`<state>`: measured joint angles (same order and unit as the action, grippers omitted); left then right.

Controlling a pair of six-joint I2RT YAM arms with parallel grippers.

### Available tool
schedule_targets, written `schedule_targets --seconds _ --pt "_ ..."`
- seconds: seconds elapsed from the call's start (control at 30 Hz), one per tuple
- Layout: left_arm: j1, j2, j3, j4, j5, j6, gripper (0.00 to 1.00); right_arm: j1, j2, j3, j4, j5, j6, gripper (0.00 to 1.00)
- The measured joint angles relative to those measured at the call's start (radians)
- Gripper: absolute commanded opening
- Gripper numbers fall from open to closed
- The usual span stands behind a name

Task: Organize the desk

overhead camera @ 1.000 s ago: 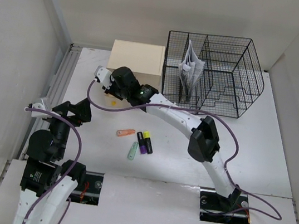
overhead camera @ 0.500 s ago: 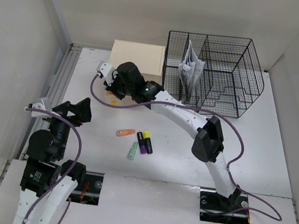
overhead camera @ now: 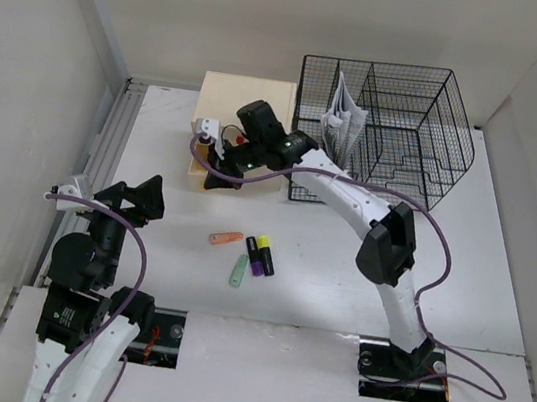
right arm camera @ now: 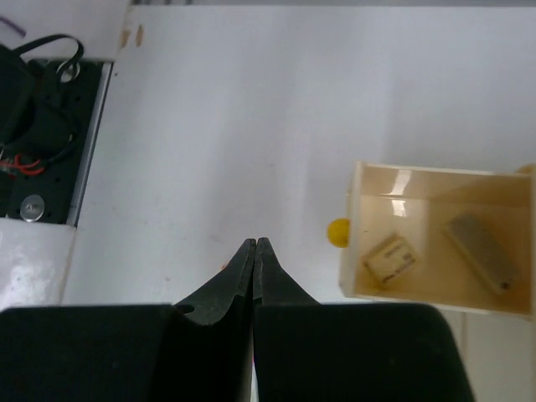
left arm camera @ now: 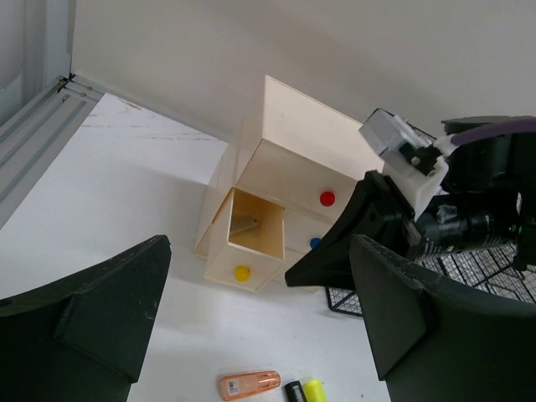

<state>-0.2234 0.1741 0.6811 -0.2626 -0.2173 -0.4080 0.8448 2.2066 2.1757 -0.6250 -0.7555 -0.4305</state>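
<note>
The white bench [overhead camera: 500,276] lay under both my arms, walled in white. At its far edge stood the black wire rack [overhead camera: 400,130], with papers [overhead camera: 343,121] in its left compartment, and just beside it the cream drawer box [overhead camera: 248,102]. My right claw [right arm camera: 254,244] hung clenched on nothing near the open drawer [right arm camera: 435,171]. My left claw [left arm camera: 260,243] sat released, well apart. Mid-bench lay an orange marker [overhead camera: 225,238], a green marker [overhead camera: 238,271] and two highlighters [overhead camera: 260,256]. Two small items [right arm camera: 391,257] rested inside the drawer.
</note>
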Motion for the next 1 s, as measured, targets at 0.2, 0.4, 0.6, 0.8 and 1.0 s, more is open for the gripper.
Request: schedule_targets --seconds 0.2,0.4,0.6,0.8,1.0 --pt "0.0 0.0 0.0 0.0 0.0 0.0 0.86 0.05 0.013 -0.05 -0.023 0.058 -0.025 0.0" --pt "0.0 0.0 0.0 0.0 0.0 0.0 0.86 0.117 0.013 -0.16 0.072 0.315 0.02 0.0" --pt "0.0 0.0 0.0 0.0 -0.004 0.0 0.86 0.163 0.013 -0.212 0.23 0.626 0.063 0.0" --pt "0.0 0.0 0.0 0.0 -0.004 0.0 0.86 0.165 0.034 -0.176 0.333 0.895 0.068 0.0" --pt "0.0 0.0 0.0 0.0 -0.004 0.0 0.86 0.164 0.086 -0.144 0.394 1.074 0.057 0.0"
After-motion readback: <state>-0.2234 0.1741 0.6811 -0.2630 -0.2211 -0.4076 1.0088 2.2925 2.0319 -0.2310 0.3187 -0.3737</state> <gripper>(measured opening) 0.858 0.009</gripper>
